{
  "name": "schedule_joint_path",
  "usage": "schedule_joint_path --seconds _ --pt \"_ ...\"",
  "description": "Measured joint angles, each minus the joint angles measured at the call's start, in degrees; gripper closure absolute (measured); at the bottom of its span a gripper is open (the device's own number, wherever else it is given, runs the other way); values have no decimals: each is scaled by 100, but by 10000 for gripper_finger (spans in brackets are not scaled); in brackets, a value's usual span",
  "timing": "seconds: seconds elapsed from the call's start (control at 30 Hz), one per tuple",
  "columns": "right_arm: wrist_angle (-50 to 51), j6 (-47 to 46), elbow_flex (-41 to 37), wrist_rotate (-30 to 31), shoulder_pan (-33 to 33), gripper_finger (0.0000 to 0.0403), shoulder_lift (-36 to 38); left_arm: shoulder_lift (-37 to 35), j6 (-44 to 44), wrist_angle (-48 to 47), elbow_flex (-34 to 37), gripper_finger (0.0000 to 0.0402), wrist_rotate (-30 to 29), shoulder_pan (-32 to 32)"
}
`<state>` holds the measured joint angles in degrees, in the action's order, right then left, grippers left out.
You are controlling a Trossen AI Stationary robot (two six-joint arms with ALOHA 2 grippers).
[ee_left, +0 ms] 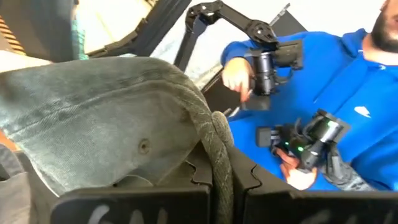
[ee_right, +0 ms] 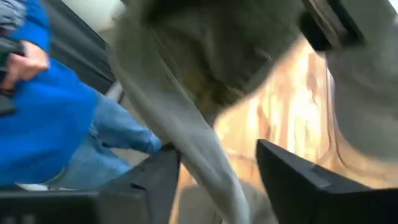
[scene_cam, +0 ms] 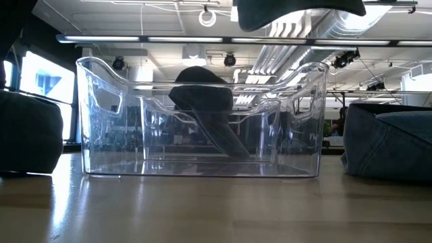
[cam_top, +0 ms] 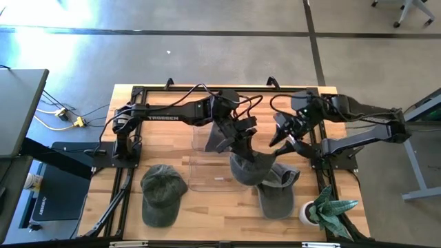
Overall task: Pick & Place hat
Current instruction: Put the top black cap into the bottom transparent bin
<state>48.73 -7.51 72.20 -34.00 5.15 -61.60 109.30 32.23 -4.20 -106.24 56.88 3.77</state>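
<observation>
One set of jaws is clamped on one soft, faded grey denim hat (cam_top: 249,167), its stitched fabric pinched in the left gripper (cam_top: 241,141), above the clear, rounded plastic bin (cam_top: 210,165).

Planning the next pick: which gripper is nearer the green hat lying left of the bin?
Left. The left gripper hangs over the clear bin beside that green hat; the right gripper is farther off.
</observation>
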Motion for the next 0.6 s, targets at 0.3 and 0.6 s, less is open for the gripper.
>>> schedule_joint_path --seconds 0.3,0.6 --pt "-1361 -157 0 -437 -267 138 -28 0 -68 -29 0 401 -490 0" --pt "-1469 -304 0 292 -797 202 -129 0 -50 -24 0 401 -880 2"
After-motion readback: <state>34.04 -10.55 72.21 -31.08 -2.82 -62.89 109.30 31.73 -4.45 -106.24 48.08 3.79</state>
